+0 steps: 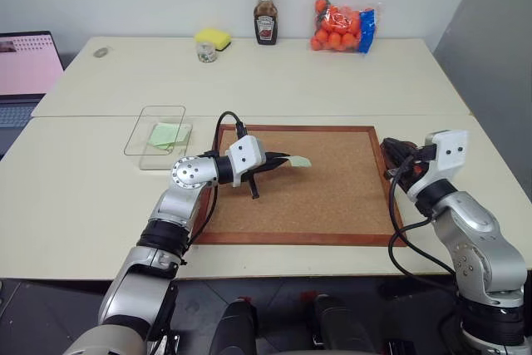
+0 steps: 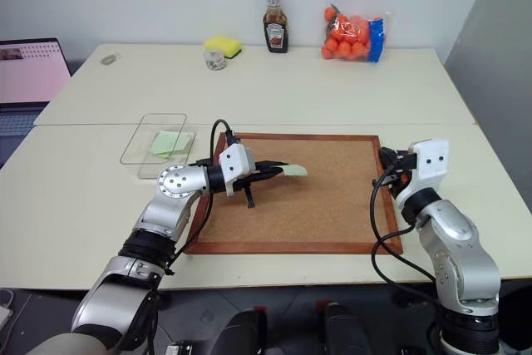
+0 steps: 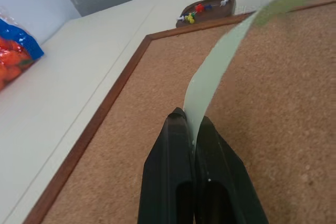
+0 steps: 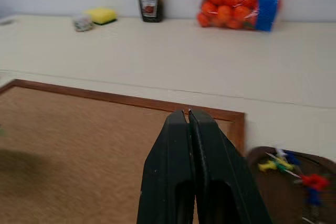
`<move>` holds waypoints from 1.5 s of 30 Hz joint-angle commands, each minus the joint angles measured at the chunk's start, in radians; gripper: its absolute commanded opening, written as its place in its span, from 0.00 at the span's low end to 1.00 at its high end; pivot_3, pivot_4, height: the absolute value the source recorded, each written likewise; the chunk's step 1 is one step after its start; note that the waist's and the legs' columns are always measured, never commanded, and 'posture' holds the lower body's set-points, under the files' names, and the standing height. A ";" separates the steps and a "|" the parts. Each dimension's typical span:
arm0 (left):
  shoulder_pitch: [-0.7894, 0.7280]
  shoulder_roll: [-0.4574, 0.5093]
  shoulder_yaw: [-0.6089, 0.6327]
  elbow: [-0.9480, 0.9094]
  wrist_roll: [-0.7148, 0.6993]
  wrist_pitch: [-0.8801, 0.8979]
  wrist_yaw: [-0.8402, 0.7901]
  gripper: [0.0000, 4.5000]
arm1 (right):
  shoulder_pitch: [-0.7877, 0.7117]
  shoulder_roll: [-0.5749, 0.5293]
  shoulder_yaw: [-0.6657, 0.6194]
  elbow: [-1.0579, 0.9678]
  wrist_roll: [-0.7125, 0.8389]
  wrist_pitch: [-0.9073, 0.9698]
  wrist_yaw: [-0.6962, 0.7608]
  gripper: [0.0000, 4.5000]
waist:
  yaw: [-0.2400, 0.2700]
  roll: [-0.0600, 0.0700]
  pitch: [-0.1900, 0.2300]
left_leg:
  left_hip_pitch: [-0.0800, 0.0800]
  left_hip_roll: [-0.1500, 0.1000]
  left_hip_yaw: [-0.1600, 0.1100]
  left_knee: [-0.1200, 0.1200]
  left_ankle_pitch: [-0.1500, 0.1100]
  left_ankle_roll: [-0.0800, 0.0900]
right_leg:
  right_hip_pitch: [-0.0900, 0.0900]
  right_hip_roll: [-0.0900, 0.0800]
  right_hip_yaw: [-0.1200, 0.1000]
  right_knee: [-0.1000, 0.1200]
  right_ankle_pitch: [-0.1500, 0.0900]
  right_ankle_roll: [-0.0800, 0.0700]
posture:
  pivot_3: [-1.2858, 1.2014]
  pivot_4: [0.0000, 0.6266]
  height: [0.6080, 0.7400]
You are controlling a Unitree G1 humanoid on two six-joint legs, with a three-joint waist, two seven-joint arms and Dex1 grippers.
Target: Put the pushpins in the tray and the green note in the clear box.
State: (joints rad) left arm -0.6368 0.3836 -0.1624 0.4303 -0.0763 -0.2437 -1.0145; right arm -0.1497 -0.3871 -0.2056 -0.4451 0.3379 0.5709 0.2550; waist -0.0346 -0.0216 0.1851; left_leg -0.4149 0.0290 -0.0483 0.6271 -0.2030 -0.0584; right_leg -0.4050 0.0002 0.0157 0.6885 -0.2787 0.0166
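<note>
Cork fills the wood-framed corkboard point(image 1: 332, 189) lying on the pale counter point(image 1: 274, 81), and over its left half the left pincer point(image 1: 280, 158) is clamped tight on one end of the green note point(image 1: 300, 160), held clear of the cork. The slip juts from the fingertips toward the board's middle, its long axis running on from the fingers and roughly level (in the left wrist view it curves away and its far end blurs out). The clear box point(image 1: 141, 135) sits on the counter just off the board's left edge, with a yellower lime-green note point(image 1: 166, 134) lying inside; the left arm and its cable lie between the box and the held slip. At the board's right edge the right pincer point(image 4: 188, 115) is shut flat with nothing between its fingers, hanging beside the tray point(image 4: 273, 192). The tray is largely hidden behind that wrist in the head views and cut off at the frame edge in the right wrist view, where the pushpins point(image 4: 294, 171) show as a small heap of red, yellow and blue heads, too blurred to count. Along the far edge stand a sauce bottle point(image 1: 265, 21), a yellow sponge point(image 1: 213, 37), a small jar point(image 1: 206, 53) and a bag of oranges point(image 1: 342, 26); a laptop point(image 1: 25, 68) is cut off at the left
</note>
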 commanded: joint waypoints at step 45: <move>0.026 0.103 0.345 -0.331 -0.071 0.599 0.493 0.00 | -0.165 -0.065 0.239 -0.046 0.102 -0.025 0.353 0.70 | 0.000 0.000 0.000 | 0.000 0.001 -0.001 0.000 0.000 0.000 | 0.000 0.000 0.000 0.000 0.000 0.000 | 0.52 0.24 1.00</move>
State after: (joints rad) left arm -0.6146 0.4748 0.1119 0.1780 -0.1379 0.2811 -0.6162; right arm -0.2693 -0.4448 0.0140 -0.4233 0.3883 0.5126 0.5700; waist -0.0347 -0.0217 0.1854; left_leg -0.4150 0.0300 -0.0490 0.6276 -0.2030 -0.0584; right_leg -0.4051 0.0006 0.0160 0.6885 -0.2787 0.0167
